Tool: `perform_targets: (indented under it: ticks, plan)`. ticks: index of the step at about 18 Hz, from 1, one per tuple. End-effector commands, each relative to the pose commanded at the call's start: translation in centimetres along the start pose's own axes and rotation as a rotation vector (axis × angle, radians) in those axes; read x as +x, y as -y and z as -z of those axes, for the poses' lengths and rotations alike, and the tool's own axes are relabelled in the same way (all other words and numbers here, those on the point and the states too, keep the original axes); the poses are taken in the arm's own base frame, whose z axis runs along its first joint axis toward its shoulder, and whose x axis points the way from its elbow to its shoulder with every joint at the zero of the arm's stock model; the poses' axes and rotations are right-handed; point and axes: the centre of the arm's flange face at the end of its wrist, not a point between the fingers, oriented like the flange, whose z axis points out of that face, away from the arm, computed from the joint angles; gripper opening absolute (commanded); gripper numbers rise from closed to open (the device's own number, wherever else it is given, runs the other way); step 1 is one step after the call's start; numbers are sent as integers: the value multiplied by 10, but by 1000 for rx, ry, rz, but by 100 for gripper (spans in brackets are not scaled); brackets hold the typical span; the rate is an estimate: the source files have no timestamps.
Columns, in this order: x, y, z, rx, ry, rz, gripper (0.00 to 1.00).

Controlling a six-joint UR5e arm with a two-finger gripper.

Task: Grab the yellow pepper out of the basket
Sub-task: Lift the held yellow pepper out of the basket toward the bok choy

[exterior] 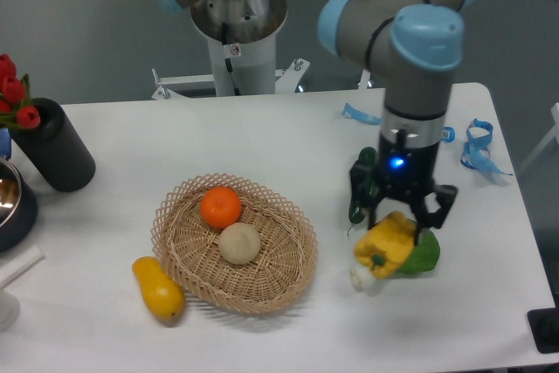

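Observation:
My gripper (398, 220) is shut on the yellow pepper (384, 245), a lumpy yellow fruit with a small green stem, and holds it in the air to the right of the basket, above the leafy green vegetable. The round tan wicker basket (284, 281) sits at the middle front of the table. It holds an orange (221, 207) and a pale beige round fruit (239, 243).
A yellow-orange squash-like fruit (158, 287) lies at the basket's front left. A leafy green vegetable (424, 256), a cucumber (359, 201) and blue ribbons (477, 147) are on the right. A black cylinder with red tulips (54, 145) and a dark bowl (12, 203) stand at the left.

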Motion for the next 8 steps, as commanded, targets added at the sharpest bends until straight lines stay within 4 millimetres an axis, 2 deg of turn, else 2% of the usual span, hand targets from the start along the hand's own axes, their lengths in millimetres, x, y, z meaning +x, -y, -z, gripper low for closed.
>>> perform_targets:
  ticks: [2,8]
  plan:
    - [0,-1,7,5,8,2,37]
    - [1,2,9,19,7,-1,37]
